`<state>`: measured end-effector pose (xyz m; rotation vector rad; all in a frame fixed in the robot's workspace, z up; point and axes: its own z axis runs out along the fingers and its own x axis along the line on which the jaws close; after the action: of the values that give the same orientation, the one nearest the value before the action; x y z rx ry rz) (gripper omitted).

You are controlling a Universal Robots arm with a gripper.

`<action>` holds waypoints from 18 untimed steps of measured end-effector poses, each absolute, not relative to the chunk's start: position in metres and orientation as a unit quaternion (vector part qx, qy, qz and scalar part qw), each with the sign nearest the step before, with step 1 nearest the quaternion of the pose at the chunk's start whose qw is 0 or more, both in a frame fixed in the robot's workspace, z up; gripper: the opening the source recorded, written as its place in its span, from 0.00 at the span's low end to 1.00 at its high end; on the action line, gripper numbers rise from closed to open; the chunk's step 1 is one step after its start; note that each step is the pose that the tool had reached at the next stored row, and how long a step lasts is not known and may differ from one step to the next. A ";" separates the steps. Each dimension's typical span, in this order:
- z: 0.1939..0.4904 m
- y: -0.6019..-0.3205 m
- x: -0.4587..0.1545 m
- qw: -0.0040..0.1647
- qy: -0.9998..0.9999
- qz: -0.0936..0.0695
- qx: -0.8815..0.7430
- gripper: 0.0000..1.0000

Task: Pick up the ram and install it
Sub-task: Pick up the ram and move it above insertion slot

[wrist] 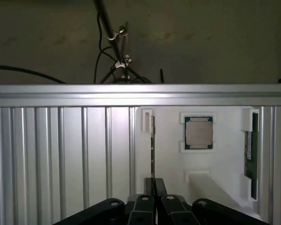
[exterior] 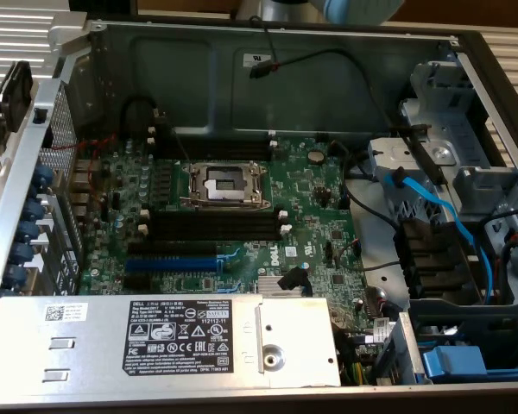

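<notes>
ram (wrist: 152,140) | edge-on in white tray (wrist: 225,159) | tool (wrist: 154,183) nearly closed, pinching it | processor (wrist: 199,132) beside

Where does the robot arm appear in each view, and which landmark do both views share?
Exterior view: the arm, grey and blue, at the top edge behind the computer case.
Wrist view: its end effector closed on the ram in the white tray.
Shared landmark: the ribbed aluminium surface.

I find the case wall (exterior: 198,69) bare grey metal, matt; the motherboard (exterior: 302,194) green with slight sheen; the tray (wrist: 225,164) smooth matt white plastic; my gripper (wrist: 153,183) matt black, clamping the ram (wrist: 152,140) by its dull edge.
</notes>
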<state>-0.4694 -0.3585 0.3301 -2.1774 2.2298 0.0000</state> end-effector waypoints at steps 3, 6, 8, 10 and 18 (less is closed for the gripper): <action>0.344 -0.359 -0.469 0.012 0.715 0.000 -0.699 0.12; 0.357 -0.359 -0.468 0.012 0.715 0.000 -0.699 0.12; 0.366 -0.361 -0.466 0.012 0.715 0.000 -0.699 0.12; 0.372 -0.364 -0.462 0.011 0.715 0.002 -0.699 0.12; 0.380 -0.372 -0.449 0.008 0.716 0.005 -0.699 0.12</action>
<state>-0.4491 -0.3716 0.3800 -2.1837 2.2368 0.0142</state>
